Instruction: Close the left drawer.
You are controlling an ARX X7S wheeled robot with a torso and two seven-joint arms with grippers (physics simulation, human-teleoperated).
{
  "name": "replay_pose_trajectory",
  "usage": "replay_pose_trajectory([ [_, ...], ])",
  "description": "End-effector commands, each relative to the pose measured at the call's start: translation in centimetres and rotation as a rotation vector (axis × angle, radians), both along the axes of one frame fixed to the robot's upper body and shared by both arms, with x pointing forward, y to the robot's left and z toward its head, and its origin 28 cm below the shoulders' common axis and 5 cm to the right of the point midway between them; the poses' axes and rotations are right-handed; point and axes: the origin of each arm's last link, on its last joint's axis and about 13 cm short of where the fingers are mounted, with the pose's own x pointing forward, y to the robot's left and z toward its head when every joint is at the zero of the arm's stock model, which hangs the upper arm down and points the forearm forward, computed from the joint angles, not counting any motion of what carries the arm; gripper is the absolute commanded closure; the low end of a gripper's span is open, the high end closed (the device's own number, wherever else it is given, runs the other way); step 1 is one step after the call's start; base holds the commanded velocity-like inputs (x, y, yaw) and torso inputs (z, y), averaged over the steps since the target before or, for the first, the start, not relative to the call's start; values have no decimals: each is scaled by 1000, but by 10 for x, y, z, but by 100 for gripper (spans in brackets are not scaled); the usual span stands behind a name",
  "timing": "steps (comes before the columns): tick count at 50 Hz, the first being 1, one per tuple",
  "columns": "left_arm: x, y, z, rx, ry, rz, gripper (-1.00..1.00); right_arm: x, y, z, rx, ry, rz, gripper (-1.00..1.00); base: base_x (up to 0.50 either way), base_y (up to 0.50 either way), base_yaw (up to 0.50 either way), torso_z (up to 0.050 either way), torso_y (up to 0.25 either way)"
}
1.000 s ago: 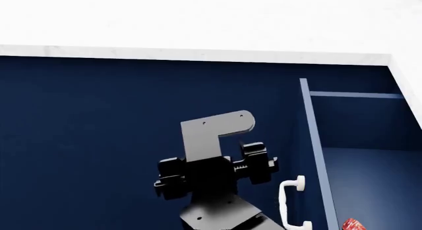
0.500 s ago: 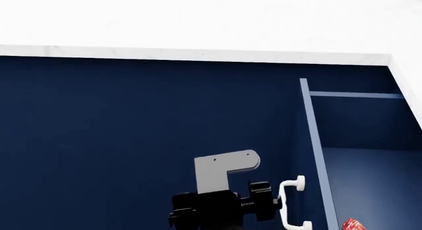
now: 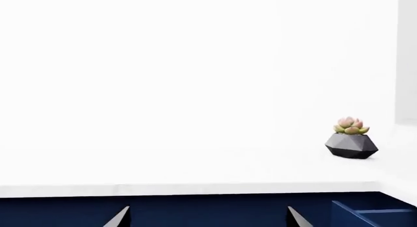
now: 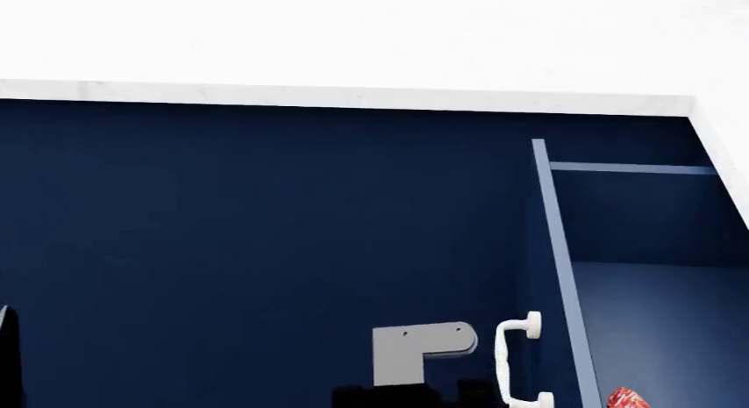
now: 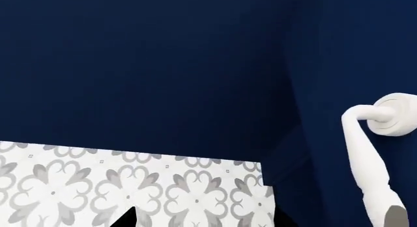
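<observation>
Head view shows the navy-blue left drawer (image 4: pixel 641 285) with its white curved handle (image 4: pixel 510 360) standing open at lower right, so closing remains undone. Right gripper (image 5: pixel 198 222) shows spread black fingertips beside that handle; left gripper's (image 3: pixel 205 219) tips are likewise apart.

The navy left drawer (image 4: pixel 559 250) stands pulled out, white curved handle (image 4: pixel 510 360) outward.
</observation>
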Motion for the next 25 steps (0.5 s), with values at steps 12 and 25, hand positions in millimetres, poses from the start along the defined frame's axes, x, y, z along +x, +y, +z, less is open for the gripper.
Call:
replay_pose_trajectory([
  [12, 16, -3, -34, 3, 7, -2, -100, 3, -15, -15, -15, 12, -75, -100, 0, 0, 0, 0, 0],
  [25, 13, -13, -30, 5, 8, 1, -100, 5, -27, 1, -20, -21, -86, -100, 0, 0, 0, 0, 0],
])
